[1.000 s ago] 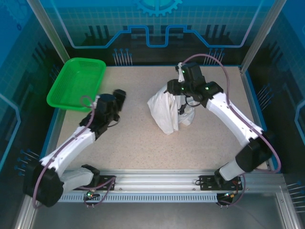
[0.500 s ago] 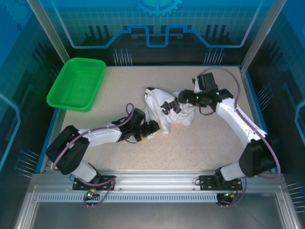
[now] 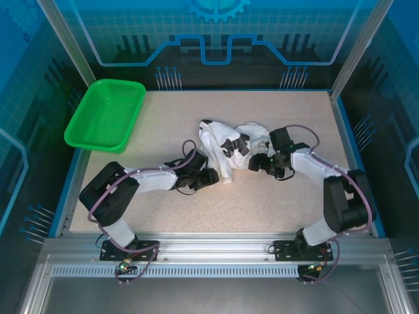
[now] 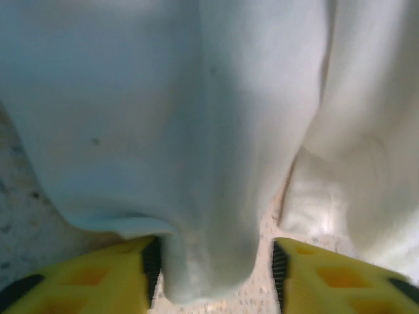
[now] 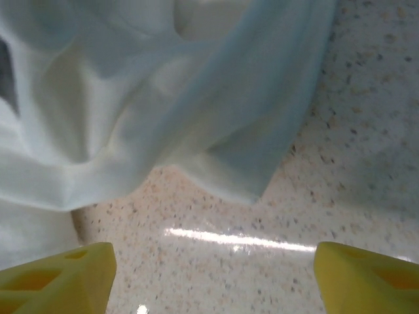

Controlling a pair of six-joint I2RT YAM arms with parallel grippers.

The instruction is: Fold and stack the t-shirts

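Note:
A white t-shirt [image 3: 226,147] lies crumpled in the middle of the table, with a bit of black print showing. My left gripper [image 3: 211,175] is low at its near left edge. In the left wrist view a hanging fold of the t-shirt [image 4: 196,131] sits between the yellow fingers [image 4: 85,278] of the left gripper [image 4: 213,268], which is open, with a gap to the right finger. My right gripper [image 3: 255,163] is low at the shirt's near right edge. The right gripper [image 5: 213,268] is wide open over bare table, the t-shirt [image 5: 163,98] just ahead of it.
A green mesh basket [image 3: 105,114] stands at the far left corner of the speckled table [image 3: 281,209]. Blue frame walls close in the back and both sides. Both arms lie low across the near half of the table.
The right gripper has let go of the lifted shirt and dropped to the table at its right edge. The shirt now lies slumped. The left arm swung from near the basket to the shirt.

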